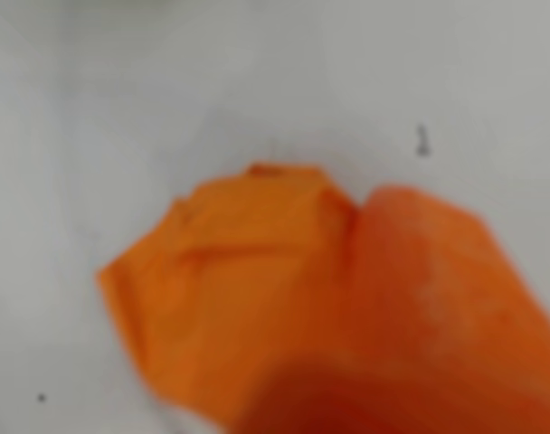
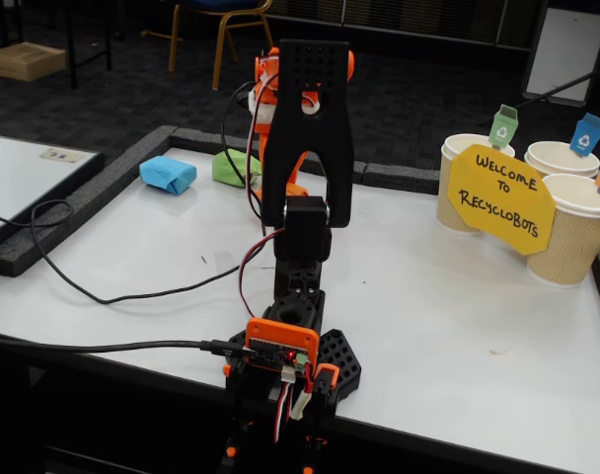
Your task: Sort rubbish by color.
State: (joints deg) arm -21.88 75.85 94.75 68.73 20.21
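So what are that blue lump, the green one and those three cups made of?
The blue lump and the green one look like matte crumpled paper: creased, faceted surfaces with no shine. The cups look like paper too, with ribbed tan walls and white rims, probably corrugated sleeves. The orange wad in the wrist view shows similar folds, though it is blurred.

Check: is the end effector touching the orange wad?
Cannot tell. The wrist view shows an orange end effector finger overlapping the orange wad, too blurred; the fixed view hides both.
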